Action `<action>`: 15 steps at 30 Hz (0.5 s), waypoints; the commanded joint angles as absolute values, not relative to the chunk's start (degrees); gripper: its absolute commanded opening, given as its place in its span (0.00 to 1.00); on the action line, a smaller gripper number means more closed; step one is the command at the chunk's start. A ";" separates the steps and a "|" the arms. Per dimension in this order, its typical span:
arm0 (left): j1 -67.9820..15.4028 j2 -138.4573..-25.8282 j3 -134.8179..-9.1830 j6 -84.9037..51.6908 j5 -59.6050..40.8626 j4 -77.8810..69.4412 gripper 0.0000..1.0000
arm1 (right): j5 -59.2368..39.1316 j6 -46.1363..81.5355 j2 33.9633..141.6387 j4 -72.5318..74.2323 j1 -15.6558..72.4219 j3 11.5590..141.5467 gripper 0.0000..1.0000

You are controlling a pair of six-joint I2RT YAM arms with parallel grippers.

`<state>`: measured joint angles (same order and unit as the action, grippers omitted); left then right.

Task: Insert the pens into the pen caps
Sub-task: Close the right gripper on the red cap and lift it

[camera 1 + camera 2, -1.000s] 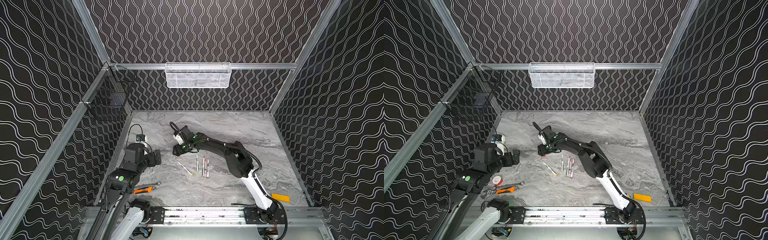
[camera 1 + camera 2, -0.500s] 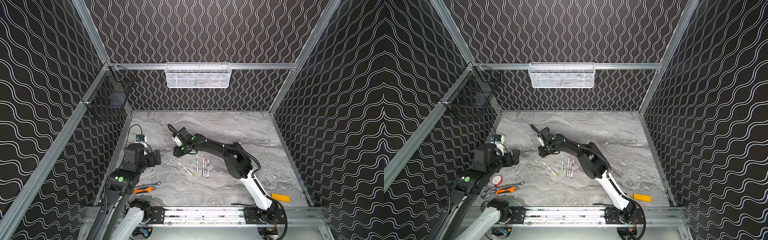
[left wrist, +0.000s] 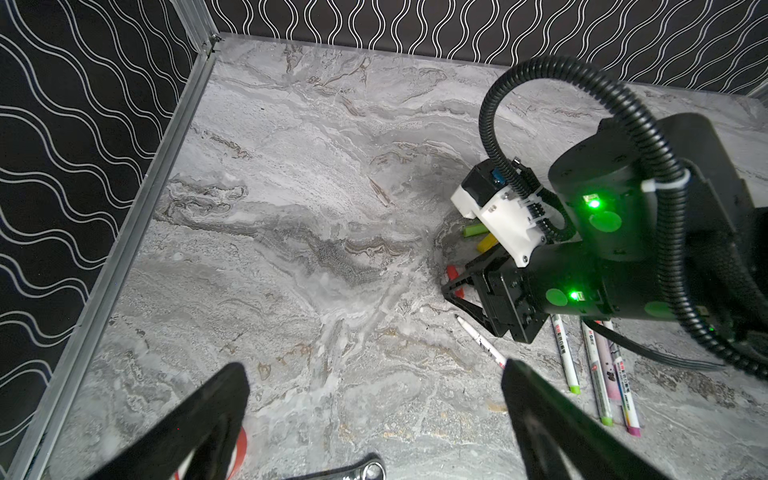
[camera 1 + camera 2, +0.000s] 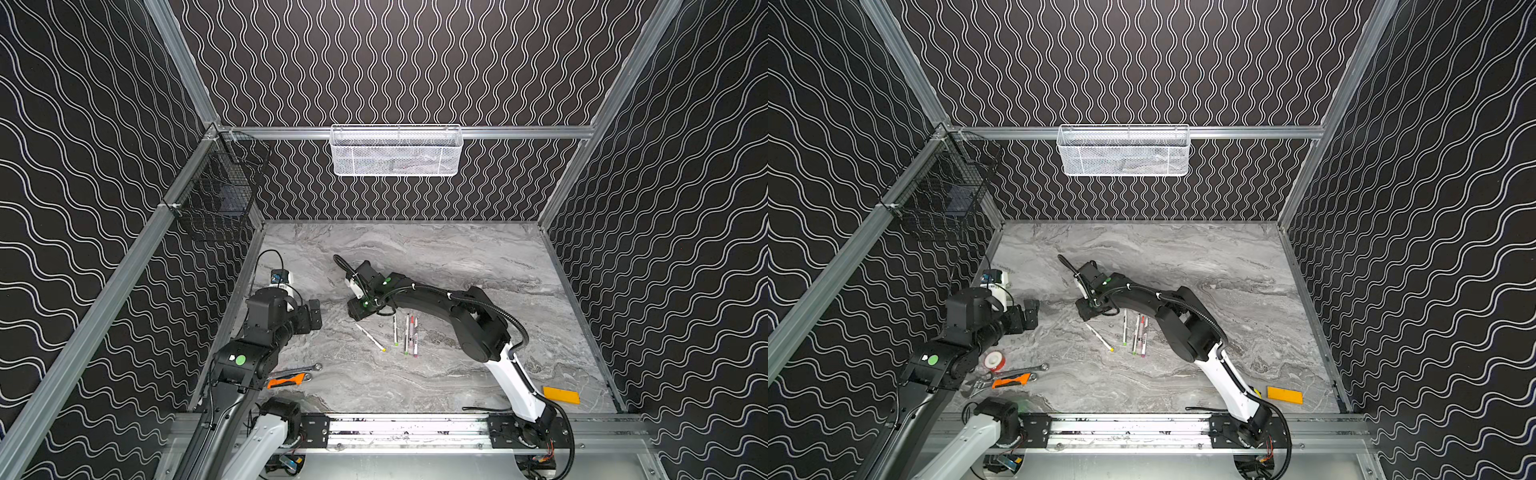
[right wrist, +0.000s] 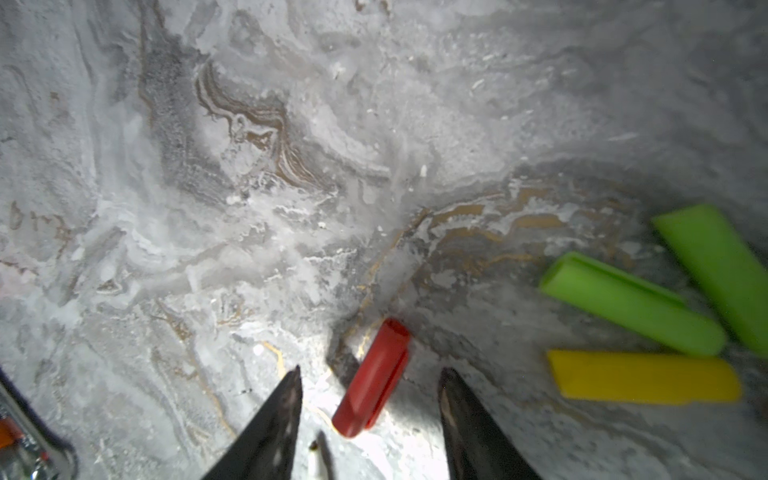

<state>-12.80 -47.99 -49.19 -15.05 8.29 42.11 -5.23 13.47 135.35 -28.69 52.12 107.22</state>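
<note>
My right arm [image 4: 419,291] stretches forward and leftward, right gripper [image 5: 372,372] held low, jaws parted; my left gripper [image 3: 374,370] hovers, jaws spread wide.

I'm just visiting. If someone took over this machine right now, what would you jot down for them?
Left hand: open, empty, hovering off to the side.
Right hand: open, low over the table, straddling the red cap, not gripping it.
Two green caps and a yellow cap lie beside it; the pens lie in a loose row nearby.
Done: no pen capped that I can see.
Left: grip a cap, fit each pen.
</note>
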 commanded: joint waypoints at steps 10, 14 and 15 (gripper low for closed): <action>-12.74 -47.54 -48.96 -15.47 8.04 40.74 0.99 | -1.27 12.40 138.33 -39.88 53.25 108.71 0.33; -12.71 -47.31 -48.95 -15.47 8.02 40.64 0.99 | -0.11 11.89 138.47 -40.75 53.44 108.85 0.26; -12.74 -47.35 -48.96 -15.47 8.03 40.69 0.99 | 0.06 11.78 138.33 -40.84 53.44 108.74 0.25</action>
<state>-12.80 -47.29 -49.10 -15.05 8.27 42.11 -0.03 12.36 136.88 -31.46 53.19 109.60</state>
